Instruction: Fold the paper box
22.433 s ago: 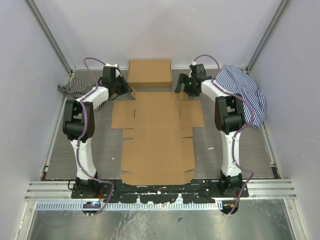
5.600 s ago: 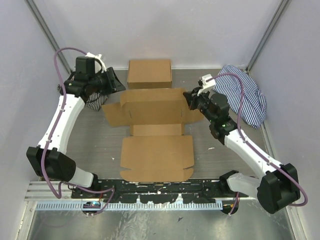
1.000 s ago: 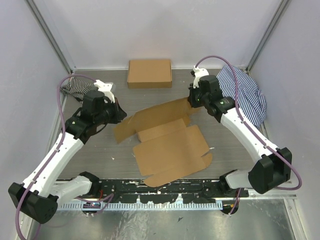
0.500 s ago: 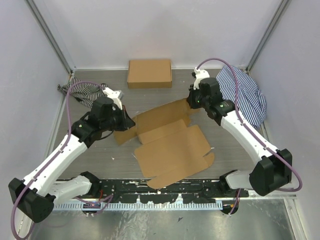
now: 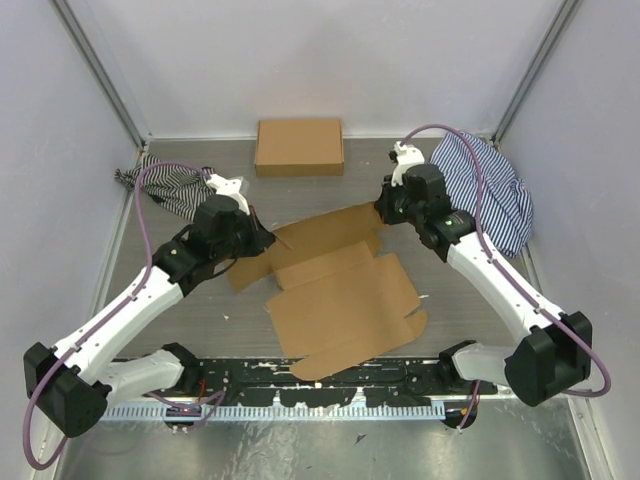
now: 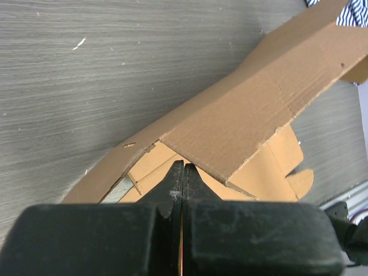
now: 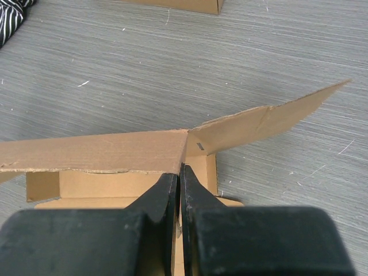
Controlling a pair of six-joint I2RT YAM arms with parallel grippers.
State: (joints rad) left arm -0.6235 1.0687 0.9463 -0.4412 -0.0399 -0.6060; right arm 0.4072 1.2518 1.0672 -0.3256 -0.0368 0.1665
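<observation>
The paper box [image 5: 345,300], plain brown die-cut cardboard, lies skewed mid-table with its far panel [image 5: 320,230] folded up and toward me. My right gripper [image 5: 383,210] is at that panel's right end. In the right wrist view the right gripper [image 7: 179,171] is pinched on the box [image 7: 103,152] at the slit where a side flap [image 7: 276,123] angles away. My left gripper [image 5: 265,238] is at the panel's left end. Seen from the left wrist, the left gripper [image 6: 183,167] is shut, its tips just under the raised panel's [image 6: 253,109] edge with nothing between them.
A neat low brown box [image 5: 299,147] sits against the back wall. One striped cloth [image 5: 165,185] lies at the back left and a larger one [image 5: 490,190] at the back right, close behind my right arm. The arms' mounting rail [image 5: 320,385] runs along the near edge.
My left gripper has moved toward me, from beside the box to its raised panel's left end. The right gripper has risen and closed on the panel. The box has turned a little.
</observation>
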